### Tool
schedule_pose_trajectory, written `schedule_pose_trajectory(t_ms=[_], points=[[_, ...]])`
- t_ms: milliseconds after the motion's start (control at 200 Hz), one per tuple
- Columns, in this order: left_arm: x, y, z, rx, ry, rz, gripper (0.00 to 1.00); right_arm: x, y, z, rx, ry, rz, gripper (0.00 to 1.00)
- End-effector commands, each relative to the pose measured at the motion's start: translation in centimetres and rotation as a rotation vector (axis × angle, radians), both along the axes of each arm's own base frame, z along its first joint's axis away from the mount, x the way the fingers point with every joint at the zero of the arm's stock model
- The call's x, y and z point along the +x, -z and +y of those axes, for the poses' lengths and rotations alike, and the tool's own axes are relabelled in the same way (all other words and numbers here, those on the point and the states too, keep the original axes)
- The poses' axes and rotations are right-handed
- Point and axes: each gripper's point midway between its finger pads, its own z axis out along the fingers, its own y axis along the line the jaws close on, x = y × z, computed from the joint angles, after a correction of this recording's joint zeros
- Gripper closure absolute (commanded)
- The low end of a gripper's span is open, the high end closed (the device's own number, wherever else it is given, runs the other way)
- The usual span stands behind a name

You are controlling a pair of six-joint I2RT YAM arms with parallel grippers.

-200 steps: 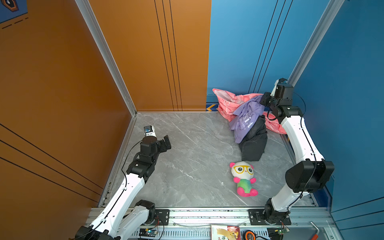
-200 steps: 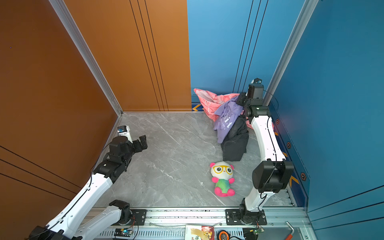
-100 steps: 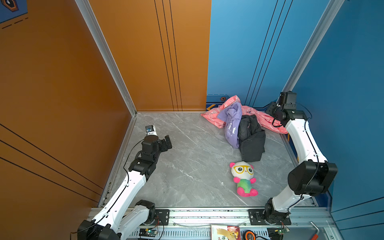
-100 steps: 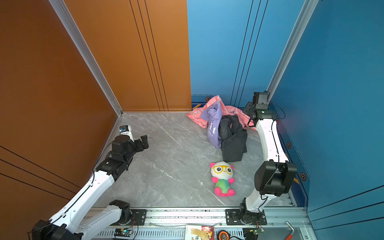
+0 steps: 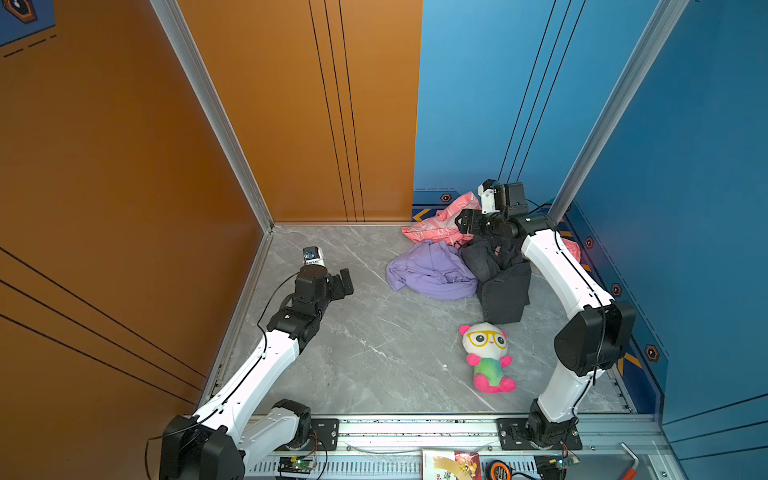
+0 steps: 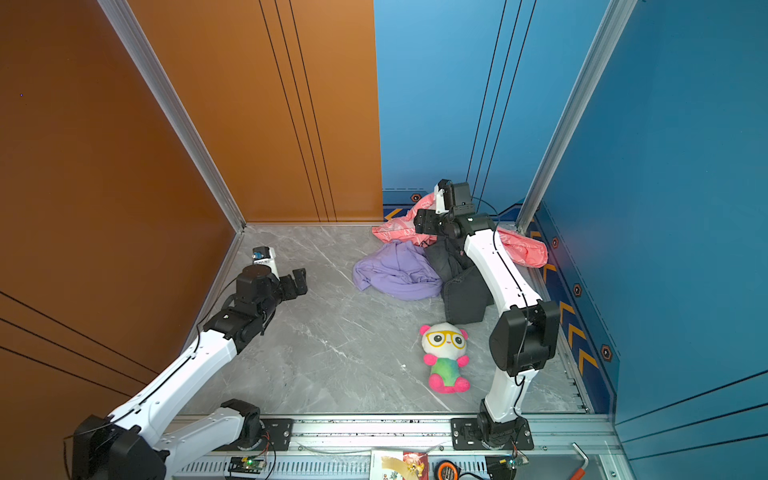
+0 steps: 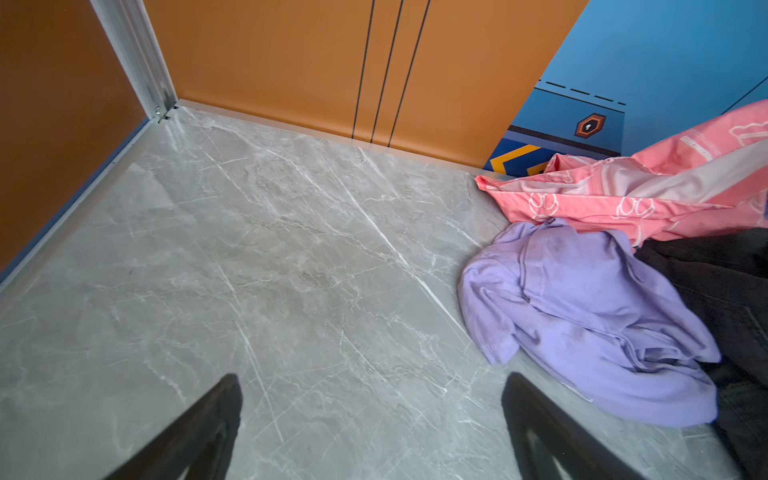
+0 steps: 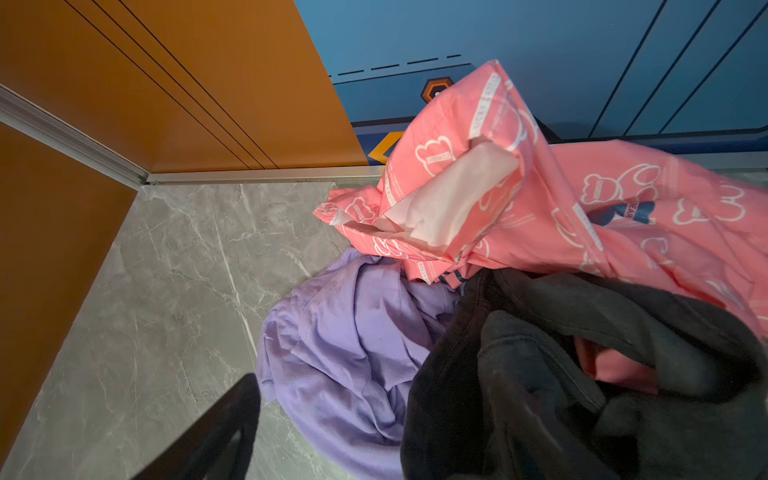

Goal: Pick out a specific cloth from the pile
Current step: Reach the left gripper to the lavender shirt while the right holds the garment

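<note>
The cloth (image 5: 432, 270) lies crumpled on the counter (image 5: 374, 353) at the left edge of the pile (image 5: 490, 262), touching the black garment (image 5: 505, 295) and tucked slightly under the pink cloth (image 5: 440, 226). Its long axis runs roughly across both top views. The right gripper (image 5: 463, 222), jaws spread and empty, hovers just behind it over the pink cloth (clearly the nearer arm). The left gripper (image 5: 346, 283), also spread wide, faces it from well apart.
</note>
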Motion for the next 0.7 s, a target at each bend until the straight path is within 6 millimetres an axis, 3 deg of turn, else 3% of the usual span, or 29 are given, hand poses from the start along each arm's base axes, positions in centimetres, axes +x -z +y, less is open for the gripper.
schedule_pose_trajectory(t_ms=[0,140,300,320,400,561,581,696], points=[[1.2,-1.2,-3.2,-0.089,0.086,-0.020,0.01,0.1,-2.3,0.1,-0.012,-0.037,-0.054,0.10],[3.0,-0.3,-6.8,-0.144,0.145,0.024,0.00,0.0,-3.5,-0.1,-0.025,-0.040,-0.086,0.00],[5.4,1.9,-10.3,-0.188,0.153,0.106,0.01,-0.5,-3.8,-0.3,-0.026,-0.039,-0.091,0.00],[6.2,1.0,-10.7,-0.209,0.149,0.091,0.01,-0.6,-3.8,-0.3,-0.027,-0.039,-0.091,0.00],[7.4,2.5,-11.6,-0.255,0.117,0.137,0.03,-1.0,-3.8,-0.4,-0.029,-0.039,-0.088,0.00],[9.4,5.5,-13.5,-0.299,0.096,0.215,0.12,-2.0,-3.8,-0.5,-0.026,-0.038,-0.086,0.00],[9.6,5.9,-13.9,-0.304,0.100,0.225,0.13,-2.3,-2.7,-0.6,-0.030,-0.036,-0.059,0.00],[10.4,7.8,-15.4,-0.338,0.088,0.295,0.24,-3.0,-2.0,-0.9,-0.034,-0.031,-0.043,0.00]])
